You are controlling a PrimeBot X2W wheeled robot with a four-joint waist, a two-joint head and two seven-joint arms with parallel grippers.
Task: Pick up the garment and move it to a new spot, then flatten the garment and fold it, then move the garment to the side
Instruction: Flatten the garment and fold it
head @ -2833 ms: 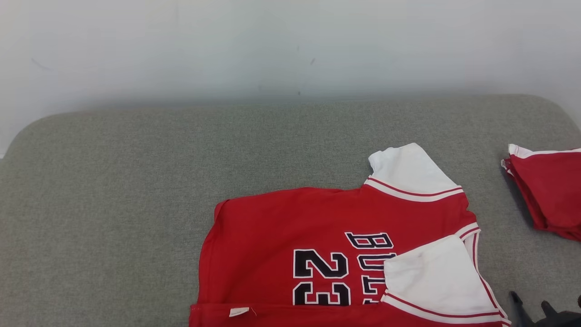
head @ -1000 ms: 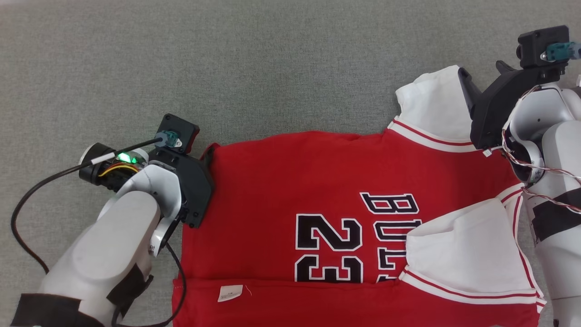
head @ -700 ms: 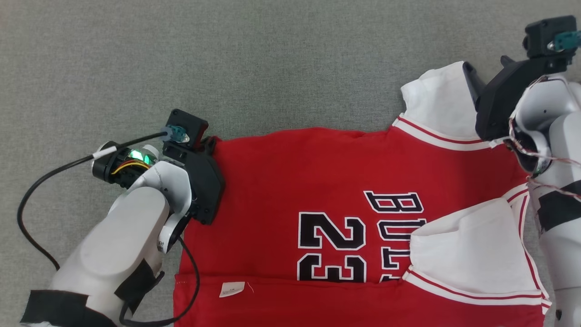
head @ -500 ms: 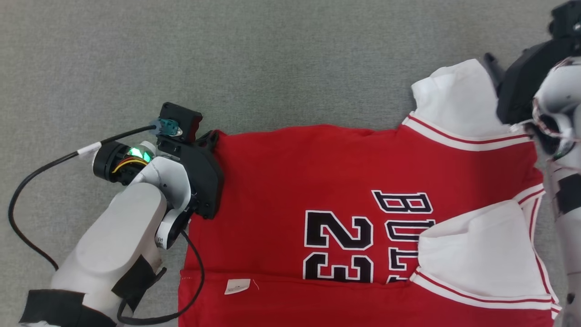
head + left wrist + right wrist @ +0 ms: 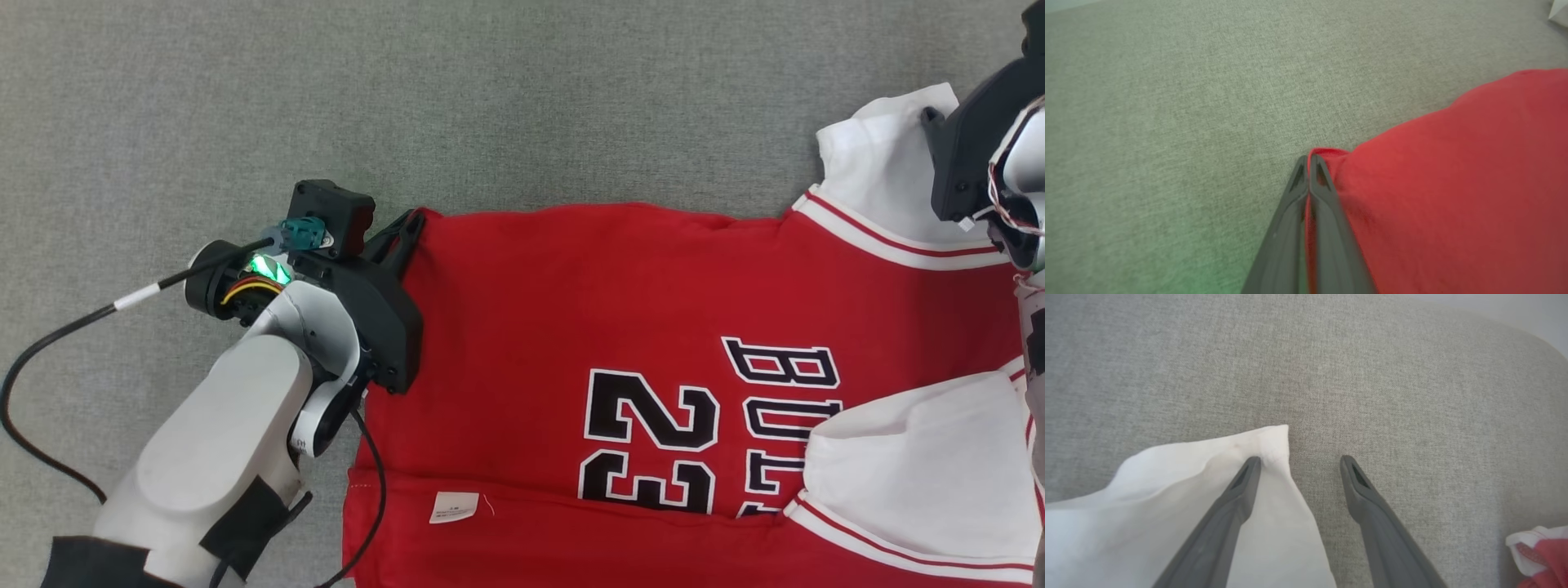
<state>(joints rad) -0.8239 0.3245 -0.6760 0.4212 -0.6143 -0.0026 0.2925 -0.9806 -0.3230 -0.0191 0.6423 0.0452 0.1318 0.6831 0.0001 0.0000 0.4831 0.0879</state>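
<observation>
Closest in, the pale left forearm (image 5: 212,457) climbs from the bottom-left corner of the head view, its lower end cut off by the frame. A black cable (image 5: 49,359) loops off it and out past the left edge. Right beside it lies the garment (image 5: 571,310), a red jersey spread flat on the grey fabric surface (image 5: 490,98). Its near strip is folded over and carries a small white label (image 5: 455,505), print too small to read, and the picture's bottom edge slices that strip off. Above the fold a black 23 (image 5: 649,441) is half swallowed by it. The lettering (image 5: 780,392) alongside reads B, U, then vanishes under the near white sleeve (image 5: 914,457), folded in over the chest and clipped by the right edge.

Further out, the left gripper (image 5: 1307,161) sits at the jersey's far left corner. The left wrist view shows both fingers pressed together with a sliver of red cloth pinched between them, so it is clamped on the garment's corner.

Across at the far right, the far white sleeve (image 5: 882,155) pokes out onto the grey. The right gripper (image 5: 1298,461) is at its tip, jaws spread wide and gripping nothing. One finger is over the white cloth, the other over bare grey, and whether either touches down I cannot tell. In the head view the right edge cuts through that gripper's dark body. Beyond, in the corner of the right wrist view, there is a scrap of a second red-and-white cloth (image 5: 1539,547), mostly cut off.
</observation>
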